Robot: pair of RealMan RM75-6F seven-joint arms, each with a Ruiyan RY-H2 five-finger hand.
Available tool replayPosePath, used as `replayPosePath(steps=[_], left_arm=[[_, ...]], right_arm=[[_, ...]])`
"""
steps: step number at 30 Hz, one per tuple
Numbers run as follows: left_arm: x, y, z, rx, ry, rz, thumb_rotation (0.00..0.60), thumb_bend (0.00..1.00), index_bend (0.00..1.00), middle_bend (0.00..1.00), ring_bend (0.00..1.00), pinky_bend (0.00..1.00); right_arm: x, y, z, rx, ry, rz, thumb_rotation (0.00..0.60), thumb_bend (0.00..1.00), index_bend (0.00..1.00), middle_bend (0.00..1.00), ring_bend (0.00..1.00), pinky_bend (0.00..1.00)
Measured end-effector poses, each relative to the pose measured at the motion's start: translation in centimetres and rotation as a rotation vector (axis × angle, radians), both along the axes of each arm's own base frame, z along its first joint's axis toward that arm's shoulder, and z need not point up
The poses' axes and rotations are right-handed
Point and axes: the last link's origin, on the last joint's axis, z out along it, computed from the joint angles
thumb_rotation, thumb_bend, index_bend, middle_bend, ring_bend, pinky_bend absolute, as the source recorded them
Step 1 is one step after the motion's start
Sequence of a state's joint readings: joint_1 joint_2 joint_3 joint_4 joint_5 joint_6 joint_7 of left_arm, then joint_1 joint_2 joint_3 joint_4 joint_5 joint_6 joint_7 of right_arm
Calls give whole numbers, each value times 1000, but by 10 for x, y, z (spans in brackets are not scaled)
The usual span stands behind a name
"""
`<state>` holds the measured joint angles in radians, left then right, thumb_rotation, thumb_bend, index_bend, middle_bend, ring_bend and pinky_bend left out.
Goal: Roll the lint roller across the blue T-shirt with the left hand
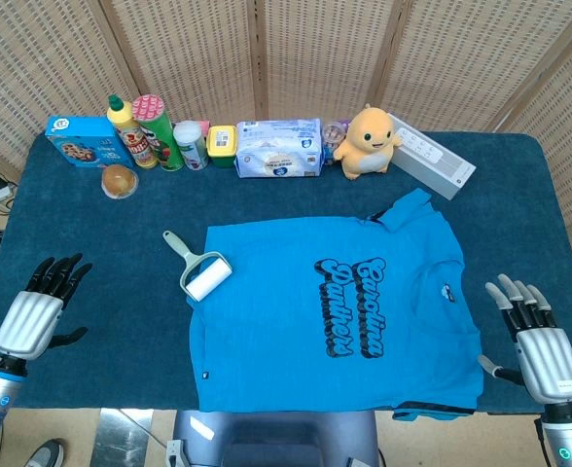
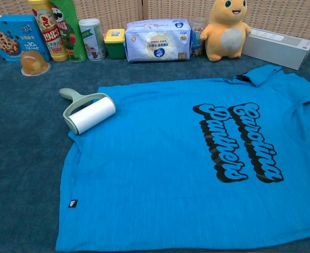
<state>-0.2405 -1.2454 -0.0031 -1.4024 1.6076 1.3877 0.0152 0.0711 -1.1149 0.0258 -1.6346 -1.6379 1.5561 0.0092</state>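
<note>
The blue T-shirt (image 1: 325, 311) (image 2: 197, 168) lies flat on the dark blue table cover, printed side up. A lint roller (image 1: 200, 269) (image 2: 87, 112) with a white roll and pale green handle rests at the shirt's left edge, its roll partly over the hem corner, handle pointing up-left. My left hand (image 1: 41, 306) sits open near the table's front left, well left of the roller and holding nothing. My right hand (image 1: 537, 336) is open at the front right, just beyond the shirt's right side. Neither hand shows in the chest view.
Along the back edge stand a cookie box (image 1: 82, 138), bottles and cans (image 1: 150, 131), a wipes pack (image 1: 279, 148), a yellow plush toy (image 1: 367, 143) and a white box (image 1: 430, 156). A small round cup (image 1: 119, 181) sits in front of them.
</note>
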Motion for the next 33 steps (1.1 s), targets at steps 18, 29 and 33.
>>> replayPosePath(steps=[18, 29, 33], left_arm=[[9, 84, 4, -160, 60, -223, 600, 42, 0, 0, 0, 0], [28, 150, -12, -316, 108, -250, 600, 43, 0, 0, 0, 0], [33, 165, -25, -360, 101, -243, 600, 44, 0, 0, 0, 0]], right_arm=[[-12, -13, 5, -86, 44, -61, 600, 0, 20, 0, 0, 0], [-28, -30, -4, -89, 87, -150, 600, 0, 20, 0, 0, 0], [-32, -34, -5, -88, 91, -173, 600, 0, 20, 0, 0, 0]])
